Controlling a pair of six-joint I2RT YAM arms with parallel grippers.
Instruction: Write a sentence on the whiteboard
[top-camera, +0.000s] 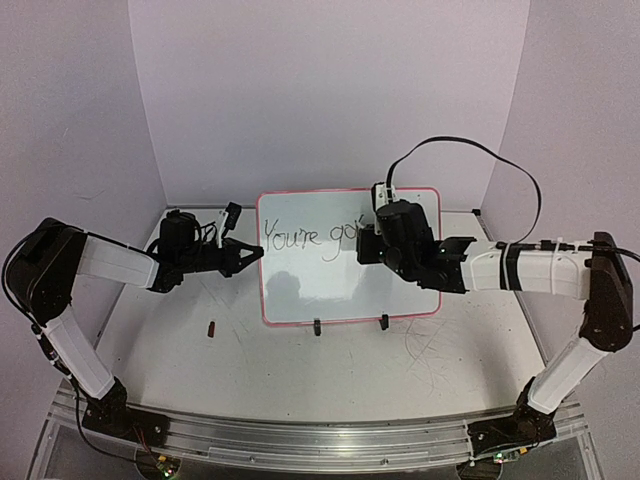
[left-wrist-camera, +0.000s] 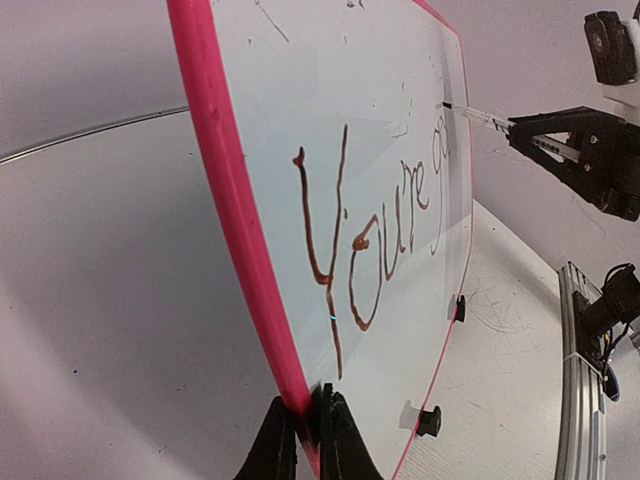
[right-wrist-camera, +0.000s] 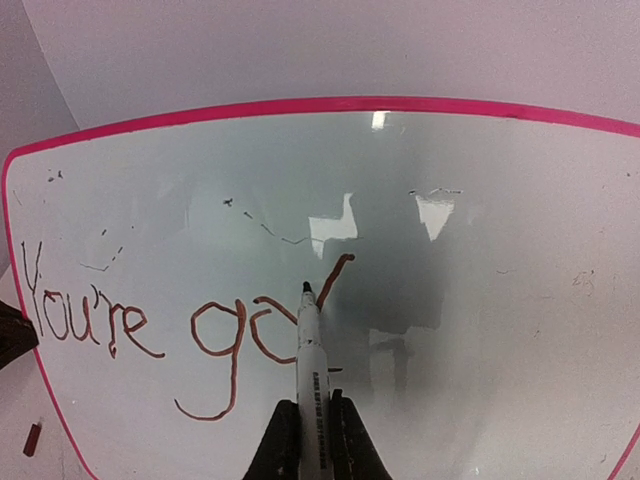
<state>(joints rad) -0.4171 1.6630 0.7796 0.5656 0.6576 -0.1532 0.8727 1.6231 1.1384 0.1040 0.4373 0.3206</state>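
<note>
- And here it is: the whiteboard stands leaning back on the table. The left gripper is pinched onto the board's left pink frame, about midway up that edge, with its jaws closed right down on it.
- Over the board's middle, the right gripper has its jaws closed hard round the barrel of the marker. The tip touches the white face just right of the last letter.
- The sentence runs along the upper left of the whiteboard. "You're go" is down, plus a rising stroke at the tip. I'd call that roughly halfway, and the board's right half is bare.
- What could go wrong? Press the tip too hard and the board may rock back on its feet. It could also twist in the left pinch, which has only one edge, and then the line wobbles.
- Press too lightly and the tip lifts off the board, leaving a gap in the letter.
- The marker could slide or tilt between those two narrow fingers, and the letters would drift off the line.
- The right gripper's body hangs close over the board face beside the writing. If it dips nearer, it could rub the ink.
- Now the count: one whiteboard, one marker, two black clip feet at the board's bottom edge, and two grippers, both busy.
- There is one full word and one part word. One small dark piece lies on the table off the board's lower left corner, perhaps a cap, too small to tell.
</note>
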